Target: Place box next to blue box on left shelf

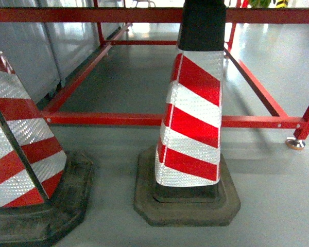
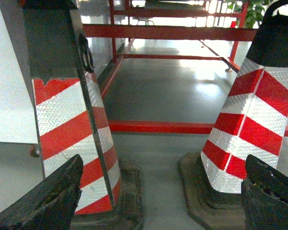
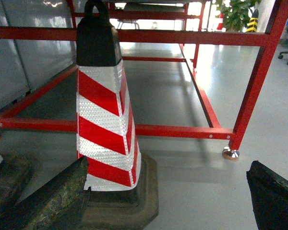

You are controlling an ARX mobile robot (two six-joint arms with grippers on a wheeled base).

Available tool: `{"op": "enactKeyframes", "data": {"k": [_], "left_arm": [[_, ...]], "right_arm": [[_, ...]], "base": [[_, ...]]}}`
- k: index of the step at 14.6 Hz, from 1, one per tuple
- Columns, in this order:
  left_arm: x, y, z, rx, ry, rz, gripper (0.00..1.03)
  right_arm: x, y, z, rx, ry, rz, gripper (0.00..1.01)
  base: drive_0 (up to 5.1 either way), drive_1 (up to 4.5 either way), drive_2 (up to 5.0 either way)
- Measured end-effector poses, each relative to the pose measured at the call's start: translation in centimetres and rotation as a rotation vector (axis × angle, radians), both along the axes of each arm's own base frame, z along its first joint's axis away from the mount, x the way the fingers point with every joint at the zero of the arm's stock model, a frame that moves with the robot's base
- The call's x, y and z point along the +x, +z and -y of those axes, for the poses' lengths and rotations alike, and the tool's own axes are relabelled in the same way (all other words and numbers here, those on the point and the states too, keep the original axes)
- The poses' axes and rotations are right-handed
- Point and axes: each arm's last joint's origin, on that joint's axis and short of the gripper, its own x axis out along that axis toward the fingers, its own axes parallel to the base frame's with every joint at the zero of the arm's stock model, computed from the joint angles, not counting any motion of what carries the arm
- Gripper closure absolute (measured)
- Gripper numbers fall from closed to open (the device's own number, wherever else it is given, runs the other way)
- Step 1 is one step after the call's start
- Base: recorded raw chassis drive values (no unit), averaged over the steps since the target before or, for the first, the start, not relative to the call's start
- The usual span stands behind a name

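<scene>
Two striped cones (image 1: 193, 128) (image 1: 20, 154) filled foreground, red frame (image 1: 144, 119) behind. Both grippers (image 2: 158, 211) (image 3: 168, 201) apart, empty. No crate or roller shelf visible; risk: base clipping cones.

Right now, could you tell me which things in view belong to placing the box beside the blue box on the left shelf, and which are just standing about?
For the job:
- left gripper, open, holding nothing
- right gripper, open, holding nothing
- no blue box or roller shelf in any view

Just standing about:
- middle cone
- left cone
- red frame
- potted plant
</scene>
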Motion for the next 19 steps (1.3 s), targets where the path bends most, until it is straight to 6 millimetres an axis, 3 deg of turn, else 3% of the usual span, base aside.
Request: {"op": "enactKeyframes", "data": {"k": [19], "left_arm": [[0.0,0.03,0.0,0.0,-0.002,0.003,0.05]], "right_arm": [[0.0,0.02,0.0,0.0,-0.001,0.002,0.03]], "base": [[0.0,0.0,0.0]]}}
